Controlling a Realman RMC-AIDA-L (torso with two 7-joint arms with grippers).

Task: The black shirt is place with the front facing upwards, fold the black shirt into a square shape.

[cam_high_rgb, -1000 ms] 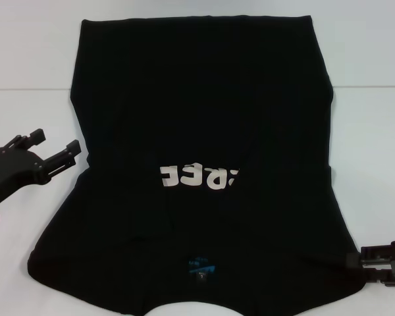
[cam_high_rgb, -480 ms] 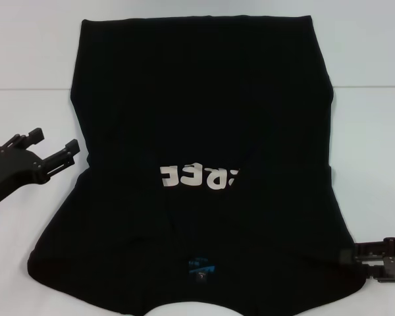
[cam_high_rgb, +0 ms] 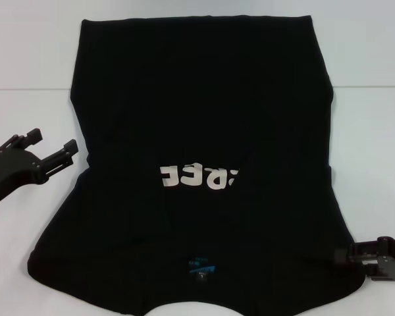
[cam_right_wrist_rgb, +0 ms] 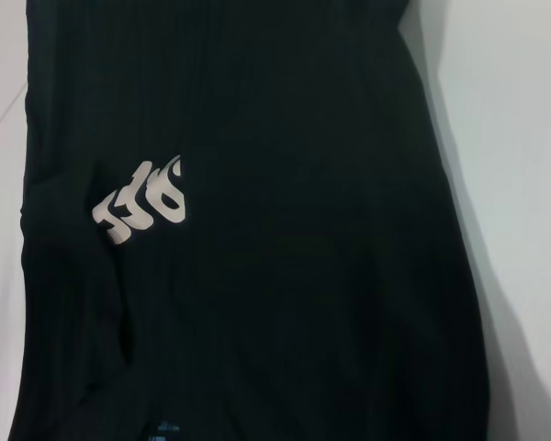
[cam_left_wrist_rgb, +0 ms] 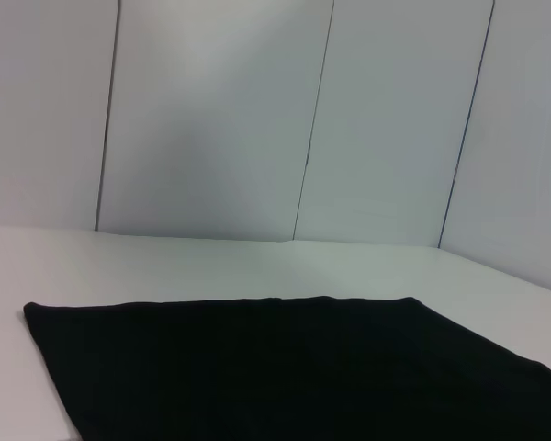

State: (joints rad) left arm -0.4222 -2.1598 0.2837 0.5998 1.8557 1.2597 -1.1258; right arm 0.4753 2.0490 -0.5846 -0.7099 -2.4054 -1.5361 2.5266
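Head view shows me the black shirt [cam_high_rgb: 204,164] spread face-up on the white tabletop [cam_high_rgb: 26,66], collar nearest. My left claw [cam_high_rgb: 52,153] sits spread apart beside its edge; my right claw [cam_high_rgb: 345,255] touches the near corner, probably for folding, grip unclear.

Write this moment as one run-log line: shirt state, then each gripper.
black shirt: flat, print up, sleeves folded in | left gripper: open, beside shirt's left edge | right gripper: at near right corner
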